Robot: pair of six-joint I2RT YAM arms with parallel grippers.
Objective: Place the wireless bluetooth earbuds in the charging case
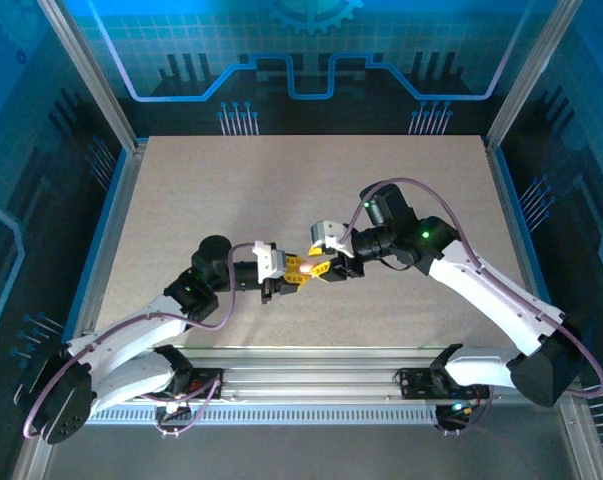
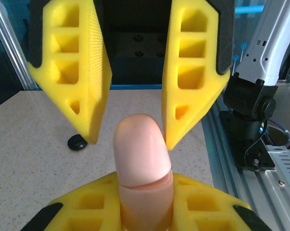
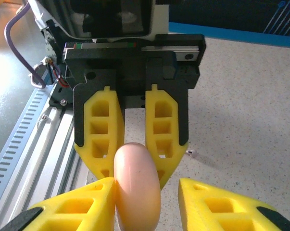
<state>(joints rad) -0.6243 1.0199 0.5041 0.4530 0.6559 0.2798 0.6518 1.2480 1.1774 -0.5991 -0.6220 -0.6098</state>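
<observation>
Mid-table handover: my left gripper (image 1: 289,272) clamps the charging case (image 2: 142,149) edgewise between its yellow fingers (image 3: 104,130). It holds the pale pink puck clear of the table (image 1: 281,170), somewhat nearer the near edge than the far one, with its rounded end poking out to the right. My right gripper (image 1: 321,266) faces it head-on from the right, jaws parted around that free end. From the right wrist, one of its pads touches the case's side while the other stands apart from it, so I read no grip on that side. I judge the arrangement deliberate. The left arm serves as a vice low on the body, leaving the upper half exposed for the right fingers to work on. A thin seam crosses the case and looks closed, so I take it the lid is not yet lifted; what sits inside I cannot tell. A black earbud (image 2: 77,142) lies on the table just beyond the case, toward the far side, touched by neither gripper. To my eye the task is at an early stage, with opening first and loading after. The smooth, rounded shell looks liable to twist or squirt out of the foam pads if the right jaws close off-centre, so I would want them square to the seam.
</observation>
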